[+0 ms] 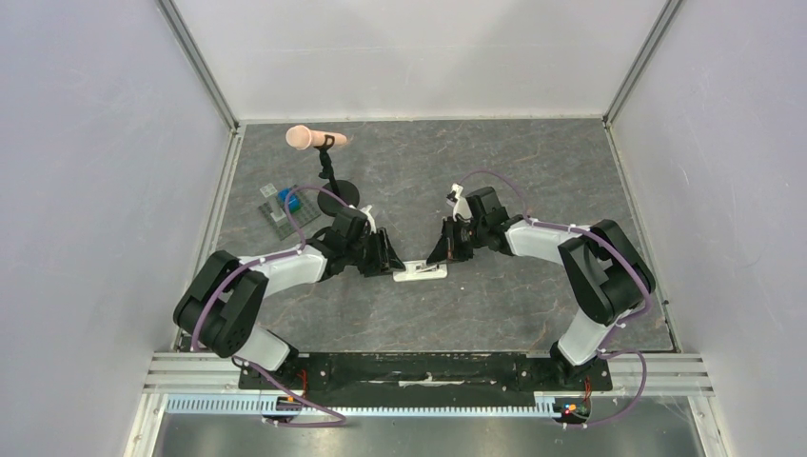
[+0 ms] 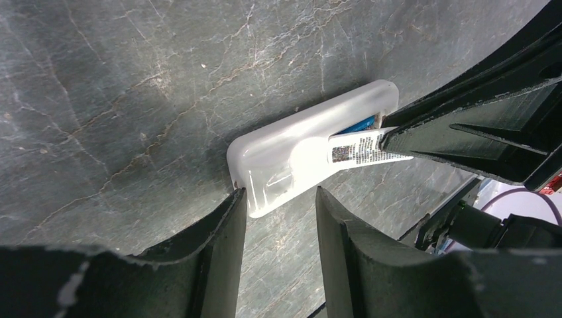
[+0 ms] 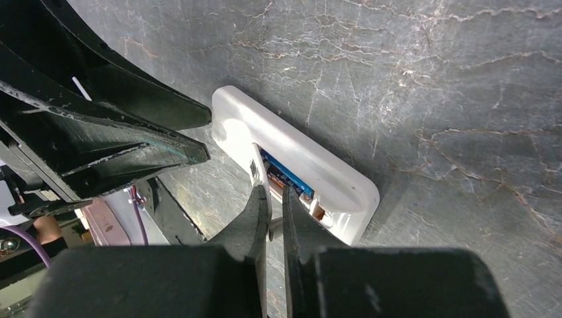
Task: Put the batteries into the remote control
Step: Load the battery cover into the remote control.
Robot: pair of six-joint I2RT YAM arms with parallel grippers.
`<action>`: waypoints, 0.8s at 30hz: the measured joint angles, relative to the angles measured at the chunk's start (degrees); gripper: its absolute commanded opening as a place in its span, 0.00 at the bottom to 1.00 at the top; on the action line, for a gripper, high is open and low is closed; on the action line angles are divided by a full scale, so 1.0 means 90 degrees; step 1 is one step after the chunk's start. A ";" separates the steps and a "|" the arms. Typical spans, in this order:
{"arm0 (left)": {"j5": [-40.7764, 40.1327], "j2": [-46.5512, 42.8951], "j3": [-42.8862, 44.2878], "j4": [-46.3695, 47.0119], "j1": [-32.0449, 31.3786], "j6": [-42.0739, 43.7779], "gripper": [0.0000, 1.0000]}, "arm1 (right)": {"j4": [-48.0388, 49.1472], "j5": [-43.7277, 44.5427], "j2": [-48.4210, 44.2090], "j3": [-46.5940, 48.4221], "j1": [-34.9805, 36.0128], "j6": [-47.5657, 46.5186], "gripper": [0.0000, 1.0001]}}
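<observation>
The white remote control [image 1: 420, 272] lies back-up at the table's middle, its battery bay uncovered [image 2: 285, 156]. A bright blue battery [image 3: 289, 176] rests inside the bay [image 2: 362, 124]. My right gripper [image 3: 270, 193] is shut on the remote's battery [image 2: 359, 150] cover, a thin white piece with a printed label. It slants down, its free end at the bay beside the blue battery. My left gripper [image 2: 277, 193] is open at the remote's other end. In the top view the left gripper [image 1: 388, 259] and the right gripper [image 1: 443, 252] face each other over the remote.
A pink microphone [image 1: 309, 137] on a black stand [image 1: 343, 193] rises at the back left. A blue toy brick on a grey plate [image 1: 284, 206] sits left of it. Pale walls enclose the table on three sides; a metal rail [image 1: 428, 367] runs along the near edge.
</observation>
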 measured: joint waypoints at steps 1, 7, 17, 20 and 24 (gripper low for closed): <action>0.0007 0.0000 0.0000 0.0005 0.0005 -0.0017 0.47 | 0.0005 0.0010 -0.0002 0.0000 0.0000 0.0010 0.08; 0.0056 0.0000 0.0019 0.0019 0.0034 -0.0085 0.46 | -0.0058 0.0126 -0.0010 0.0002 0.0002 0.0039 0.12; 0.0440 0.0080 0.0342 0.0755 0.0032 -0.0425 0.43 | -0.0537 0.0532 -0.0010 0.0223 0.0124 -0.0080 0.22; 0.0517 0.0182 0.0386 0.0959 0.0032 -0.0537 0.41 | -0.0668 0.0644 -0.0010 0.0291 0.0155 -0.0102 0.23; 0.0605 0.0291 0.0389 0.1122 -0.0029 -0.0653 0.34 | -0.0835 0.0767 -0.0010 0.0379 0.0194 -0.0138 0.27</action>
